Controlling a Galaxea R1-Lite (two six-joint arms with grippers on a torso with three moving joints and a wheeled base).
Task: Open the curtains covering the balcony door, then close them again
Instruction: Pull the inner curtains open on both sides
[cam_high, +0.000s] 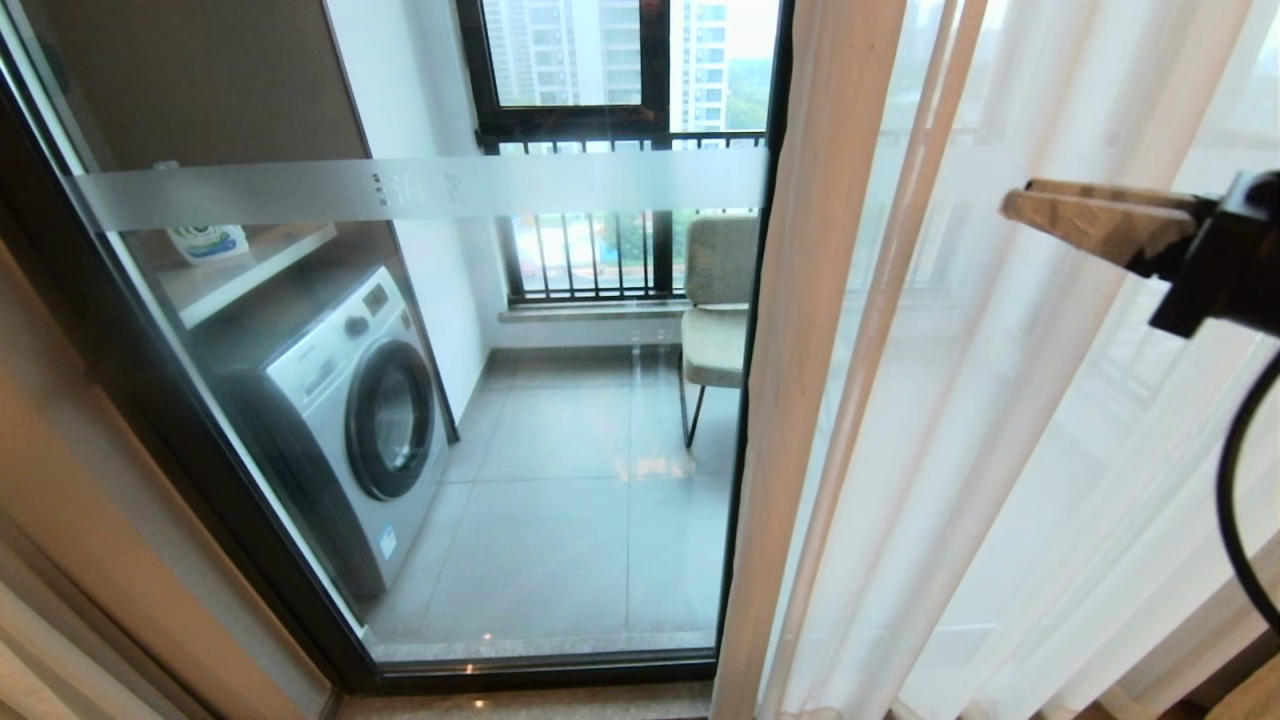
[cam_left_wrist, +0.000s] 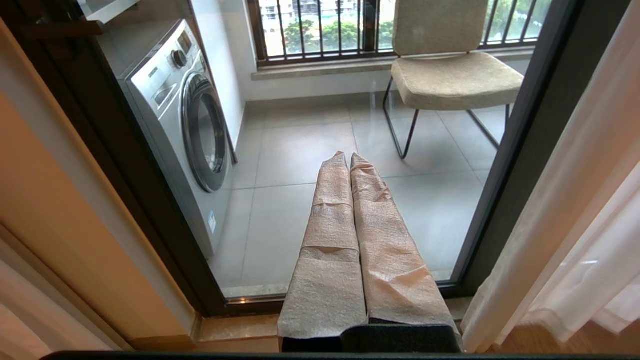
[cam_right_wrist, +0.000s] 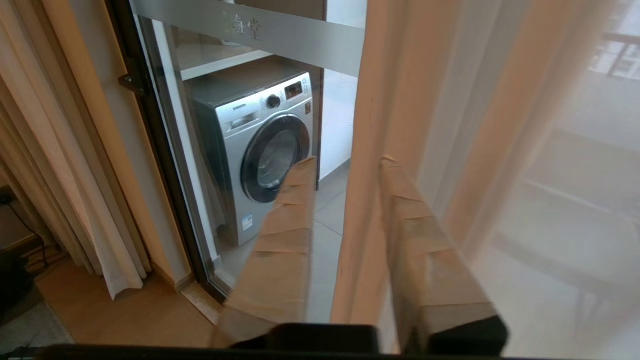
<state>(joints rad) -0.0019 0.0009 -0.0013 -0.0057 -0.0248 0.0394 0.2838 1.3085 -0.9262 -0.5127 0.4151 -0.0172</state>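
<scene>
Your right gripper's (cam_right_wrist: 345, 165) tape-wrapped fingers (cam_right_wrist: 280, 240) stand parted, with the hemmed edge of the sheer curtain (cam_right_wrist: 480, 150) hanging beyond their tips and the gap between them still empty; you cannot tell from the wrist view whether either finger touches the cloth. In the head view that gripper (cam_high: 1010, 200) reaches in from the right, raised in front of the white see-through layer, which hangs over the right side of the balcony door (cam_high: 420, 190). Your left gripper (cam_left_wrist: 349, 156) has its fingers pressed together with nothing between them, pointing forward toward the lower part of the glass. The left panel of the door is uncovered, its frosted strip running across the glass and its black frame meeting the stone sill at the bottom. A bunched cream drape (cam_right_wrist: 65, 165) hangs just beyond the door's left frame. Through the glass you see a washing machine (cam_high: 350, 410) along the left wall, a padded chair (cam_high: 715, 310) near the railed window (cam_high: 600, 120), and grey floor tiles (cam_high: 570, 520).
</scene>
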